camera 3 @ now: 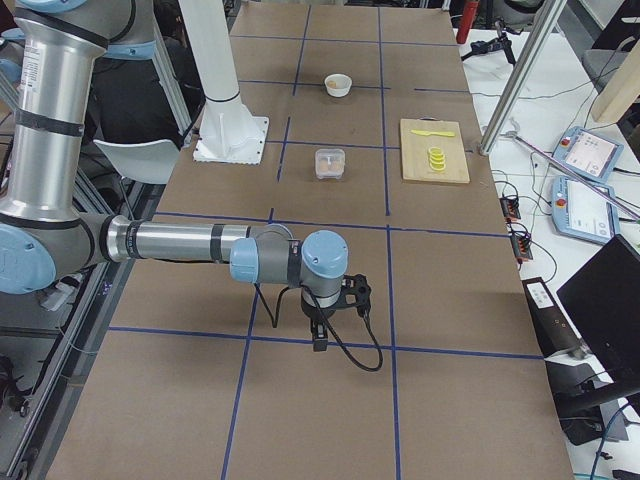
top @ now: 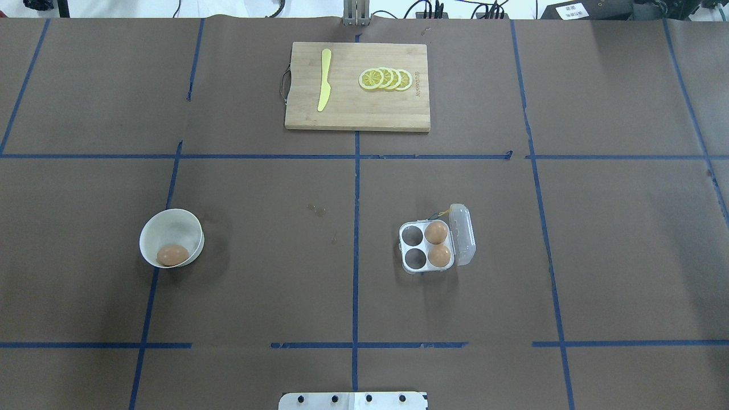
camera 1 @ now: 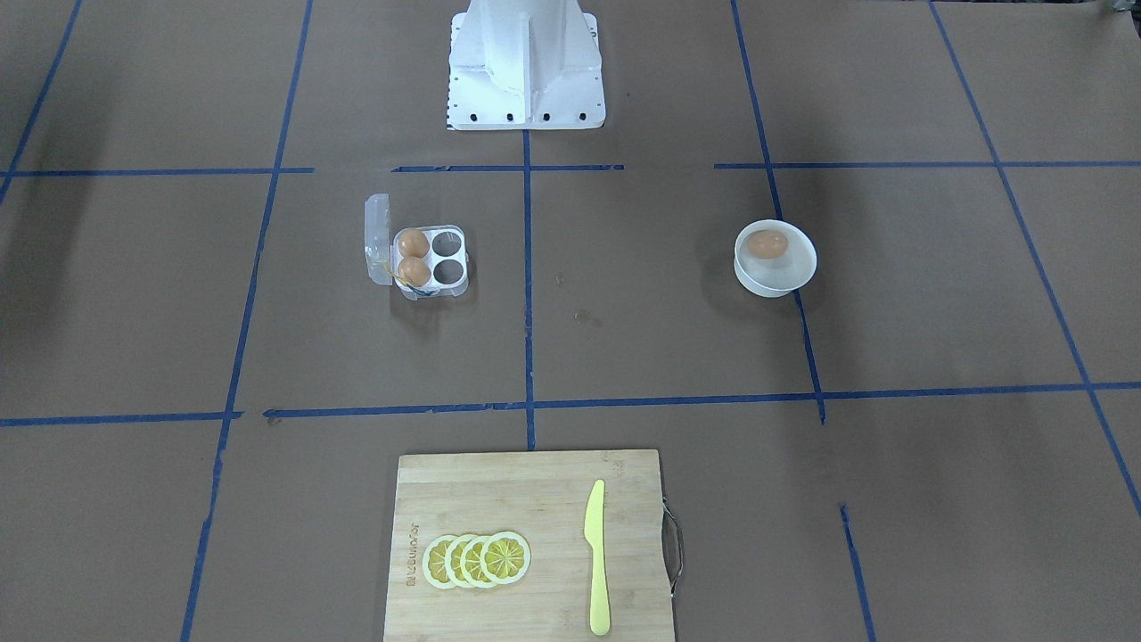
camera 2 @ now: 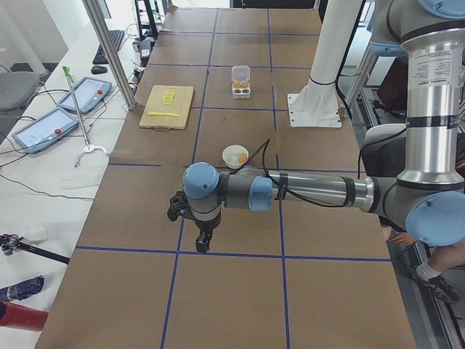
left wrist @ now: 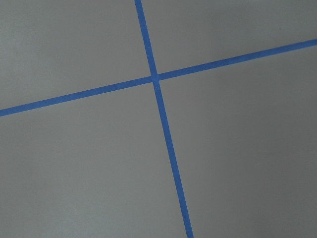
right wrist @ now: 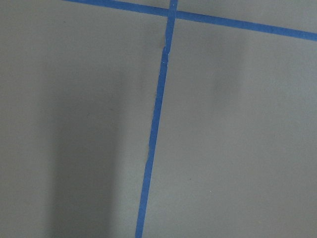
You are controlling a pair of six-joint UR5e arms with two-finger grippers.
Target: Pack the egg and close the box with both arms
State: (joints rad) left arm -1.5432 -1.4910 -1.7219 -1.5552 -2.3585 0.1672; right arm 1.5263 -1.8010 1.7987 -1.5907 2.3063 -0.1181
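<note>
One orange-brown egg lies in a white bowl on the table's left half in the overhead view. The clear box sits right of centre with its lid hinged open. Two eggs fill the cells next to the lid, and the other two cells are empty. My left gripper hangs over bare table at the near end of the exterior left view, far from the bowl. My right gripper hangs likewise in the exterior right view. I cannot tell whether either is open or shut.
A wooden cutting board at the far middle carries lemon slices and a yellow knife. The white pedestal stands at the robot's edge. Blue tape lines grid the brown table. Both wrist views show only table and tape.
</note>
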